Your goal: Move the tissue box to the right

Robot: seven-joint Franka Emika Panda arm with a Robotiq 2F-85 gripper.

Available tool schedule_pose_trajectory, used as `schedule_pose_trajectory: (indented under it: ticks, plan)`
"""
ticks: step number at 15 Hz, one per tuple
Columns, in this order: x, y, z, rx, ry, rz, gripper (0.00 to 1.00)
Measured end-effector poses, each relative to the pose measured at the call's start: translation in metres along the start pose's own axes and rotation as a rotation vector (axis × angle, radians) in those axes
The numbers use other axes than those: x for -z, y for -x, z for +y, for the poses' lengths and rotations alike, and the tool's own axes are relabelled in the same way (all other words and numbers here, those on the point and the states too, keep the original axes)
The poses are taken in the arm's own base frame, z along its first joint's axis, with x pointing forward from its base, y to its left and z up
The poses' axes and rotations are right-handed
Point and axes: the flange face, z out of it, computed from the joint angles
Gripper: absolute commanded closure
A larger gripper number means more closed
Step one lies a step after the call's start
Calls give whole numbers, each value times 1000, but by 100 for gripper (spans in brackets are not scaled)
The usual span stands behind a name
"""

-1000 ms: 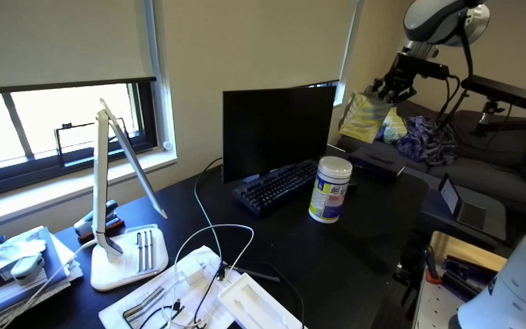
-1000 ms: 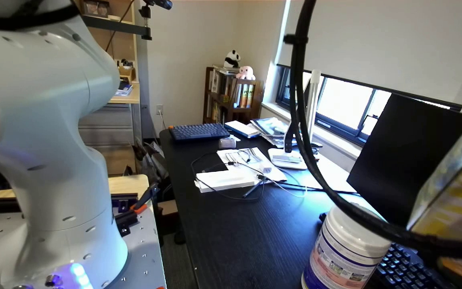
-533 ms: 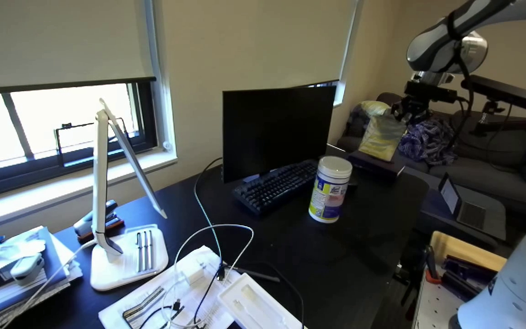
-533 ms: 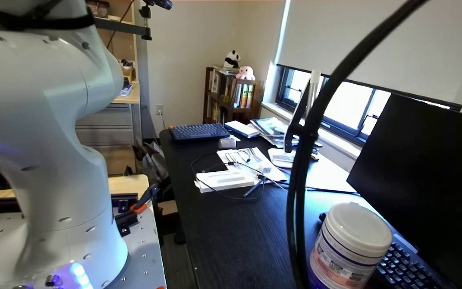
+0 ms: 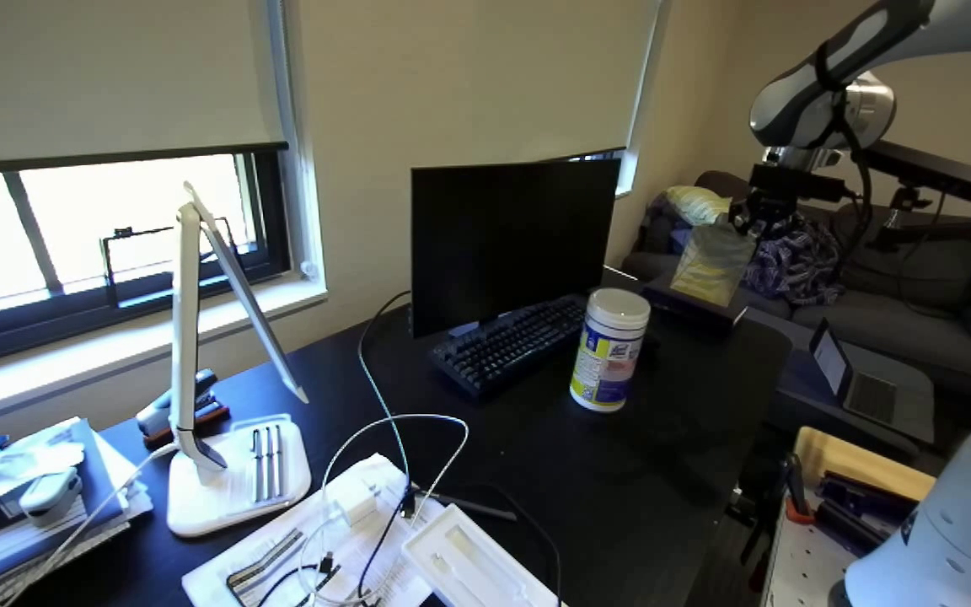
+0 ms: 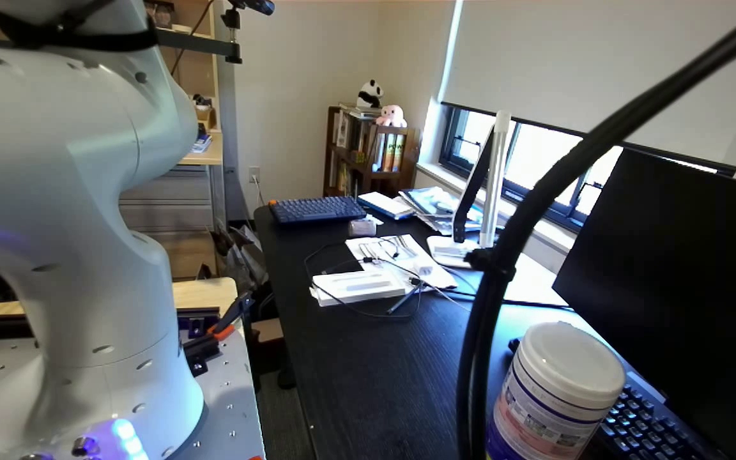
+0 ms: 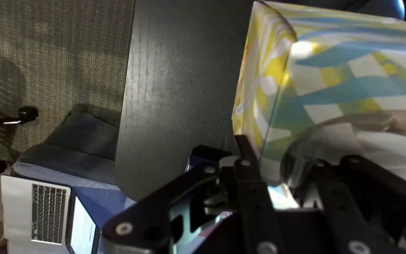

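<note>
Gripper [image 5: 751, 228] is clamping onto the tissue box [image 5: 711, 265], its two fingers closing on the cardboard. In the wrist view one finger is running along the outside of an edge; the other is reaching toward the oval opening, where white tissue is showing. That side is coming out blurred. Cardboard is showing yellow, white and grey-blue bands.

Position: in an exterior view the tissue box is hanging at a slant under the gripper, at the far end of the desk [image 5: 629, 489], directly above or upon a dark flat object [image 5: 688, 310]. Cannot tell whether its base is touching that object.

In both exterior views the canister [image 5: 610, 350] is standing upright on the desk. The tissue box is showing farther back and to its right, apart from it. Monitor [image 5: 515, 244] is standing to the canister's left, a keyboard [image 5: 511, 341] lying at its foot. White lamp [image 5: 186, 337] is standing nearer the viewer; papers [image 5: 346, 544] and a white tray [image 5: 477, 552] are lying close to it. An open laptop [image 5: 871, 396] and a sofa [image 5: 949, 316] are showing past the desk edge.

In an exterior view the arm [image 6: 99, 255] is standing on a metal plate [image 6: 230, 386], a blue light [image 6: 126, 434] glowing at its foot; a black hose [image 6: 524, 220] is crossing in front of the desk.
</note>
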Motion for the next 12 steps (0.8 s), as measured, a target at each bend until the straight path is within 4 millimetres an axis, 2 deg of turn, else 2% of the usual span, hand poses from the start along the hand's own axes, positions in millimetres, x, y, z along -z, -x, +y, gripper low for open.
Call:
schedule_pose_trajectory:
  ticks: [3, 10, 12]
  plan:
    - [-4, 5, -8, 19, 11, -13, 99]
    - [-27, 32, -67, 68, 35, -41, 99]
    - [-40, 31, -66, 55, 53, -44, 99]
